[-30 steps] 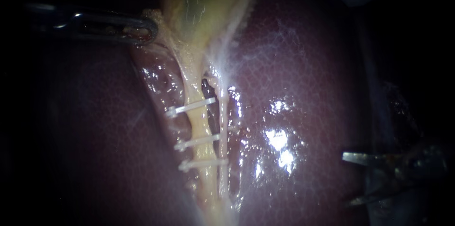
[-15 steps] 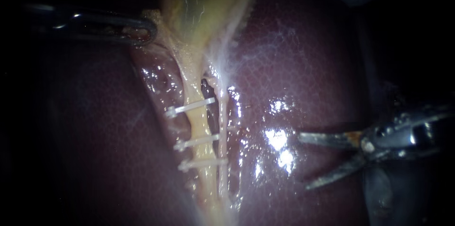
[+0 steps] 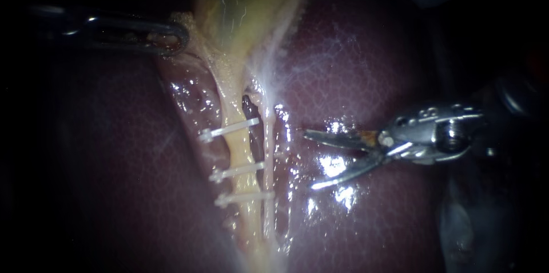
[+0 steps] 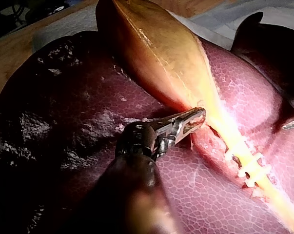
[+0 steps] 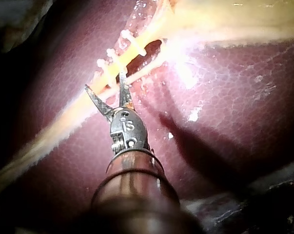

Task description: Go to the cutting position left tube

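My right instrument has its two thin blades spread wide, jaws apart with nothing between them, out over the glossy liver. Just ahead of the tips runs a thin pale tube, and right beyond that lies the left tube, yellowish and crossed by three white clips. Farther off, past the clips, my left instrument has its jaws clamped on the edge of the gallbladder where it narrows toward the tubes, well apart from the right instrument.
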Controlling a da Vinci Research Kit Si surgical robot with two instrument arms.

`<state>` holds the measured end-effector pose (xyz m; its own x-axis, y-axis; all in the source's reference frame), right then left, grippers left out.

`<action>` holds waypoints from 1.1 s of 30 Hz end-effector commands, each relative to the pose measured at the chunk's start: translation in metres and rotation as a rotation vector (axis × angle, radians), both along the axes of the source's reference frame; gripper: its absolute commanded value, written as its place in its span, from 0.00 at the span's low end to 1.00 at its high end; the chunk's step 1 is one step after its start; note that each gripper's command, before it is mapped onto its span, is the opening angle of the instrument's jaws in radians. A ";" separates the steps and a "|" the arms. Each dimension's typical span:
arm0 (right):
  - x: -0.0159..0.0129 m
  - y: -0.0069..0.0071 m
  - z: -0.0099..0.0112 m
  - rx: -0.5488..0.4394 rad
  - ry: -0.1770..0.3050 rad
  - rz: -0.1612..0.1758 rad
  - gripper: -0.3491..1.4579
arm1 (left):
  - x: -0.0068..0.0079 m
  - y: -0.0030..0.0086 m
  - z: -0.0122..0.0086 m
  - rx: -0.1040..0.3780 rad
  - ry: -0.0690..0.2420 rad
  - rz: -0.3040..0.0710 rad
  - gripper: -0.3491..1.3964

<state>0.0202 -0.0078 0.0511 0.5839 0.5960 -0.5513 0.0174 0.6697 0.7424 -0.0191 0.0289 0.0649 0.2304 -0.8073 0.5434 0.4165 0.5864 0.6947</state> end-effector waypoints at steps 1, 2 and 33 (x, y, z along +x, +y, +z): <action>0.0003 0.0000 0.0004 0.015 0.007 0.000 0.97 | 0.0000 0.0000 0.0000 0.000 0.000 0.000 0.00; 0.0006 0.0000 0.0007 0.024 0.014 -0.001 0.97 | 0.0000 0.0000 0.0000 0.000 0.000 0.000 0.00; 0.0038 -0.0019 0.0145 0.323 0.051 -0.037 0.97 | 0.0000 -0.0002 0.0001 -0.002 0.001 0.000 0.00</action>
<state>0.0240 -0.0097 0.0657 0.5845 0.7262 -0.3619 0.0817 0.3911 0.9167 -0.0191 0.0287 0.0651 0.2307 -0.8064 0.5445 0.4170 0.5875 0.6935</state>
